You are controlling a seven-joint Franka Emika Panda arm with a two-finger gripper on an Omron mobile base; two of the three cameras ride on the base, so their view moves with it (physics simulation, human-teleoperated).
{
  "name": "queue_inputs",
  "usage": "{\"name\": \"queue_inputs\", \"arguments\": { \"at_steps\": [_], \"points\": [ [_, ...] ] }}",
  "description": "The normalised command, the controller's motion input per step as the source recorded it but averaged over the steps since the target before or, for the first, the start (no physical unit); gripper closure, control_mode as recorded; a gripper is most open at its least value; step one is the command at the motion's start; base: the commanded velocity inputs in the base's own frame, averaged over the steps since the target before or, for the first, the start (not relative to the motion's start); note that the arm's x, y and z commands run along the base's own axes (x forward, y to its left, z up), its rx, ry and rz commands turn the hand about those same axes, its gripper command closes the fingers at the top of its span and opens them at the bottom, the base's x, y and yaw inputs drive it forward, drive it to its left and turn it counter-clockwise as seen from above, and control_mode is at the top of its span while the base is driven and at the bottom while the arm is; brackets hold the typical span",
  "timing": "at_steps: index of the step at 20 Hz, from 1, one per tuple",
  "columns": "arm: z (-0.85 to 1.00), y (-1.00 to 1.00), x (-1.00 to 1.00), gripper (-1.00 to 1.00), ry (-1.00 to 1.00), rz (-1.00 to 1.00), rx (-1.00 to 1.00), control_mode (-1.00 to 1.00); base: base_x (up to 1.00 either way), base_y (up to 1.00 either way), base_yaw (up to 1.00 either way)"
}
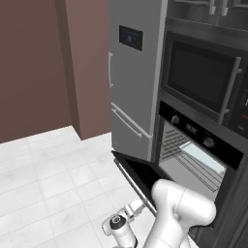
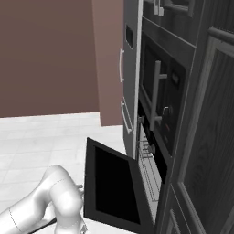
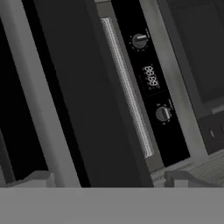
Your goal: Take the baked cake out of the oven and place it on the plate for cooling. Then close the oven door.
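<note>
The black oven has two round knobs and a small display. Wire racks show inside it. The oven door hangs partly lowered, tilted out over the floor. My gripper sits low at the door's outer edge. It is open, with its fingertips far apart and nothing clamped. A grey bar, likely the door handle, runs up from between the tips, close to the left one. The cake and the plate are out of view.
A black microwave with a vertical bar handle sits above the oven. A tall grey fridge stands to the left of it, and dark cabinets to the right. The white tiled floor spreads out to the left.
</note>
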Motion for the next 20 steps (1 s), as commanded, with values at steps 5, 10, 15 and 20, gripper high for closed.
{"name": "queue_inputs", "arguments": {
  "at_steps": [5, 10, 15, 20],
  "points": [
    [0.20, -0.31, 0.90, -1.00, 0.00, -0.24, -0.24, -1.00, 0.00, 0.00, 0.00],
    [0.08, -0.42, 0.94, -1.00, 0.00, -0.22, -0.23, -1.00, 0.00, 0.00, 0.00],
    [0.00, -0.55, 0.98, -1.00, 0.00, -0.18, -0.19, -1.00, 0.00, 0.00, 0.00],
    [0.00, -0.65, 1.00, -1.00, -0.01, -0.13, -0.10, -1.00, 0.00, 0.00, 0.00]
  ]
}}
